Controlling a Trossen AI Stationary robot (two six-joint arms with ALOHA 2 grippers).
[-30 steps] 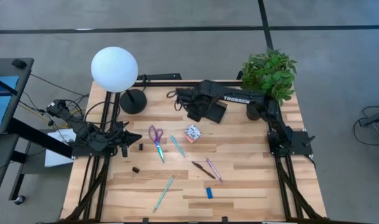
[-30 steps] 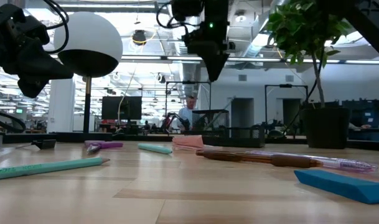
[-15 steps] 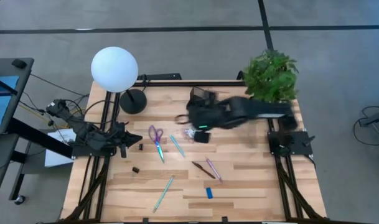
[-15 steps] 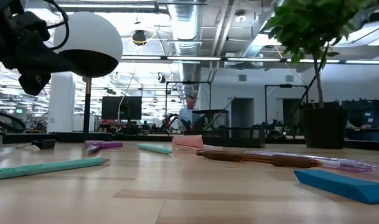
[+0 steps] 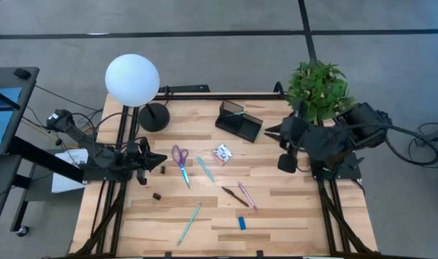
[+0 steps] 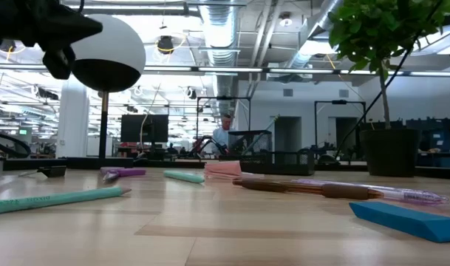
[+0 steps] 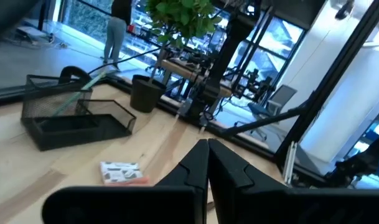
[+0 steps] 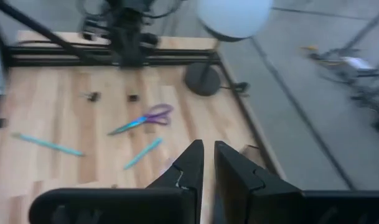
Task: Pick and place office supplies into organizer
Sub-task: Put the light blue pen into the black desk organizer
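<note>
- The right gripper (image 5: 267,131) is seen raised near the table's right edge, just beside the potted plant (image 5: 316,88); its jaws are nearly closed, a thin slit being left between them, and nothing is held
- The left gripper (image 5: 163,160) is parked at the table's left edge with its jaws pressed fully together and empty
- The organizer (image 5: 239,121) stands at the back of the table (image 5: 290,208), between the lamp base (image 5: 154,116) and the plant; a thin teal rod-like item (image 7: 83,90) is seen leaning in its taller back section, while the low front tray appears empty, though its floor is only partly shown
- The remaining supplies lie loose on the table, well apart from the organizer: the purple-handled scissors (image 5: 180,162), a short teal pen (image 5: 205,169), the white patterned packet (image 5: 223,153), a dark pen (image 5: 234,196) and a pink pen (image 5: 247,196) close together, a long teal pen (image 5: 188,224), the blue block (image 5: 242,223) and two small black pieces (image 5: 162,170)
- A collision with the plant's leaves is judged possible, since the right arm is folded close against it
- The dark and pink pens could be taken together or one knocked aside, since they lie almost touching
- Thin pens lying flat could slip from the jaws or roll off when pinched
- The light wire organizer could be pushed or tipped if an item is lowered against its wall
</note>
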